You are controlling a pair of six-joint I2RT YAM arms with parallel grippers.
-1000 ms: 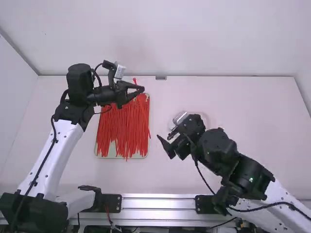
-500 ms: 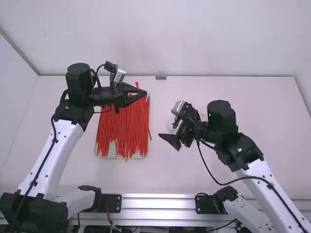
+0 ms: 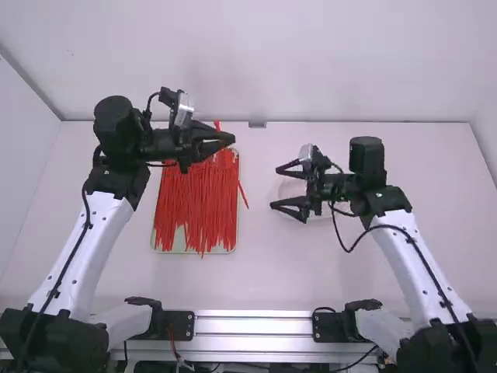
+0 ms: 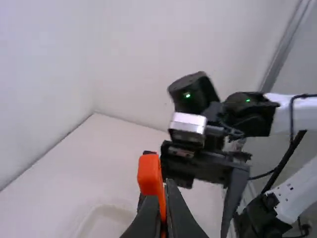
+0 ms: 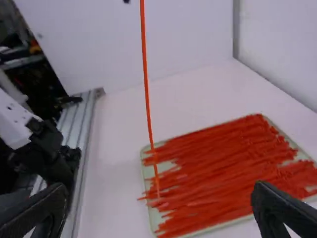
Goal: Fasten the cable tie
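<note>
Cable tie (image 3: 240,183), red and single, was held near its head by the left claw (image 3: 224,141), whose fingers were pinched narrow on it above the far edge of a tray (image 3: 158,247). From that grip the strap was seen hanging down, its free end just past the tray's right edge in the high view. Whether the tip touched anything could not be told. A loose pile of red ties (image 3: 194,206) was spread across the tray, which was set on the left half of a white table (image 3: 404,155), near the back wall (image 3: 311,54). The right claw (image 3: 281,186) was held right of the tray, its fingers spread wide with nothing between them, pointed toward the hanging strap and apart from it. A strip of bare table was left between the tray's right edge and that claw.
</note>
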